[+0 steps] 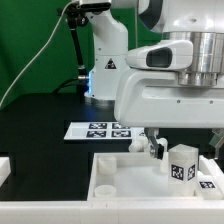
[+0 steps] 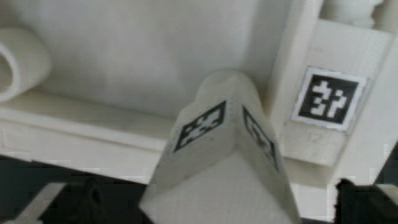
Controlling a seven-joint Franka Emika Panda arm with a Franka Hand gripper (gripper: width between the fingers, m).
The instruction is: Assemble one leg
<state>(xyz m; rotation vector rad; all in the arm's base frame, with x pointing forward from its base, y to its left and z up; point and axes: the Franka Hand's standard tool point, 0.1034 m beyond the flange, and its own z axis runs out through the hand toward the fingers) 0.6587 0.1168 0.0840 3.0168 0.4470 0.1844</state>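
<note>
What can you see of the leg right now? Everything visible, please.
The leg is a small blocky white post, plastic by its look, with black-and-white square tags on the faces that show. It stands upright on the large white tabletop piece, near the edge toward the exterior view's right. The gripper hangs beside it, jaws open, holding nothing. Whether a finger touches it cannot be told. In the wrist view it looks tapered, seen close.

I see the marker board (image 1: 103,130) lying flat on the black worktop (image 1: 40,125), a green backdrop (image 1: 30,40) behind it, far side.
</note>
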